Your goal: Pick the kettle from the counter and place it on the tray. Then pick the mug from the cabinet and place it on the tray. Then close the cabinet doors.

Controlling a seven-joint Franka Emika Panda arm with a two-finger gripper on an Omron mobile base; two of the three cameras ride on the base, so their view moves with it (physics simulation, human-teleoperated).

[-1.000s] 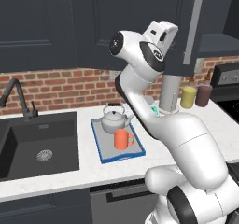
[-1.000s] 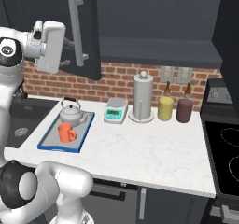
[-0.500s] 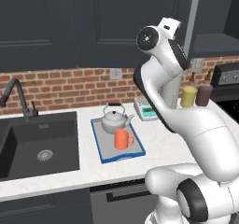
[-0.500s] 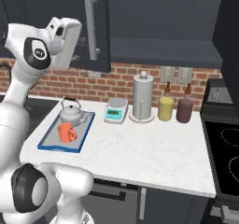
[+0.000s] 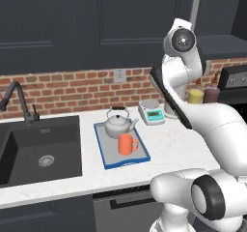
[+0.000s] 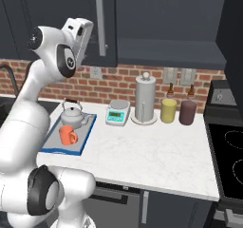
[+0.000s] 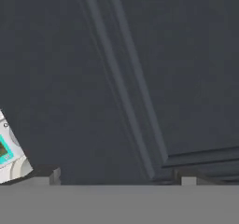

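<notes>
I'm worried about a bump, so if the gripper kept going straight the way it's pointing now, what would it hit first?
Most likely the cabinet door. The hand view looks straight at its dark navy panel, and the open gripper has nothing between its fingers and the panel. How near it is cannot be told.

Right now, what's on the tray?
The kettle sits at the back of the tray and the orange mug in front of it, both upright. The tray floor beneath them is covered; the rest shows bare grey.
</notes>
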